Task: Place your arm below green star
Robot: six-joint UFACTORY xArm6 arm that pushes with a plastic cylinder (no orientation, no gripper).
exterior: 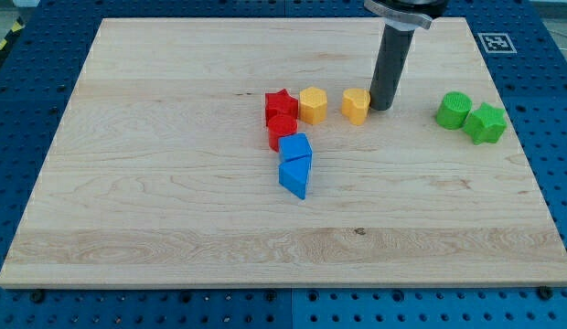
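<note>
The green star point(486, 122) lies near the board's right edge, touching a green round block point(454, 110) on its left. My tip point(381, 109) rests on the board just right of a yellow block point(356, 106), well to the left of the green star and about level with it.
A yellow hexagon point(313, 105), a red star point(281, 105) and a red round block point(282, 130) sit in a cluster left of my tip. Two blue blocks point(295, 164) lie below them. The wooden board point(174, 201) ends close to the green blocks on the right.
</note>
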